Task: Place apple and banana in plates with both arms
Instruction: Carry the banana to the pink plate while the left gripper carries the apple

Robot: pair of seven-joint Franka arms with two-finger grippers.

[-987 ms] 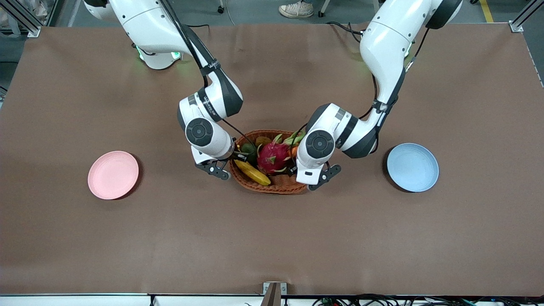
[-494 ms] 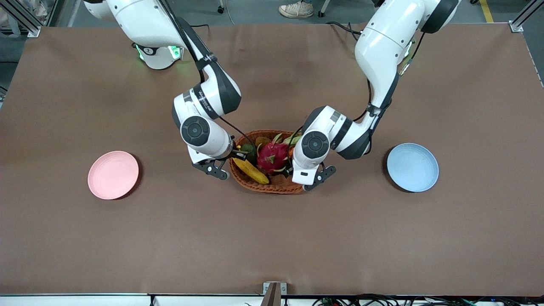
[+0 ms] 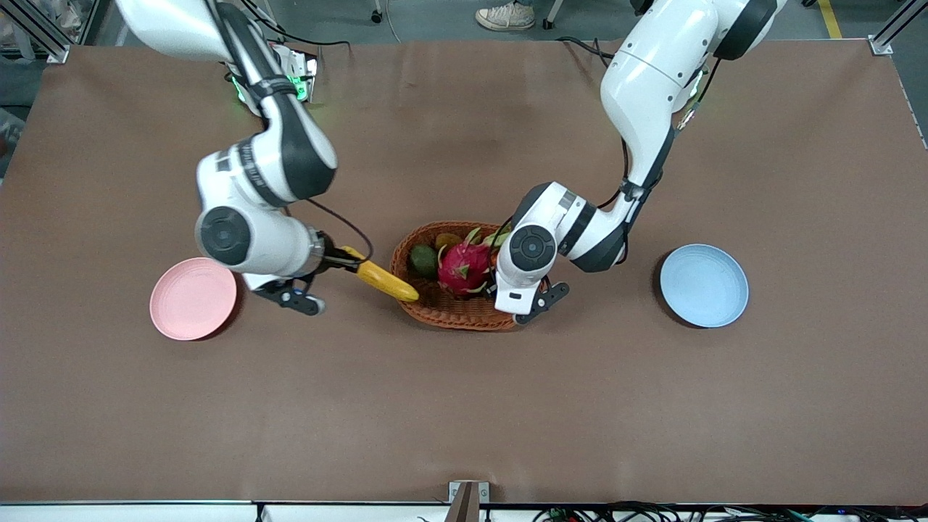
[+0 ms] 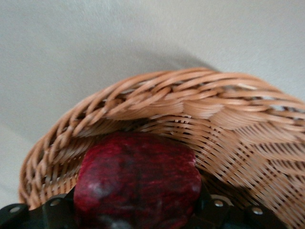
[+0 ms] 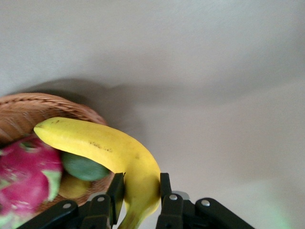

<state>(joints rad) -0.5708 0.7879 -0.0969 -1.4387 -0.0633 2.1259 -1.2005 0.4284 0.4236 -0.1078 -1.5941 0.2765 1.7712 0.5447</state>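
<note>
My right gripper (image 3: 346,258) is shut on one end of the yellow banana (image 3: 386,283) and holds it in the air between the wicker basket (image 3: 449,313) and the pink plate (image 3: 193,298). The right wrist view shows both fingers (image 5: 116,191) pressed on the banana (image 5: 105,148). My left gripper (image 3: 500,283) is down in the basket at the left arm's end. In the left wrist view it (image 4: 136,206) is shut on the dark maroon apple (image 4: 138,181). The apple is hidden under the wrist in the front view. The blue plate (image 3: 704,285) lies bare toward the left arm's end.
The basket also holds a pink dragon fruit (image 3: 464,267), a green fruit (image 3: 423,259) and a small orange fruit at its rim. Its woven wall (image 4: 190,109) rises close around the apple. The brown table (image 3: 464,406) spreads round the plates.
My right arm has lifted the banana out of the basket and swung it toward the pink plate. My left arm has shifted slightly over the basket.
</note>
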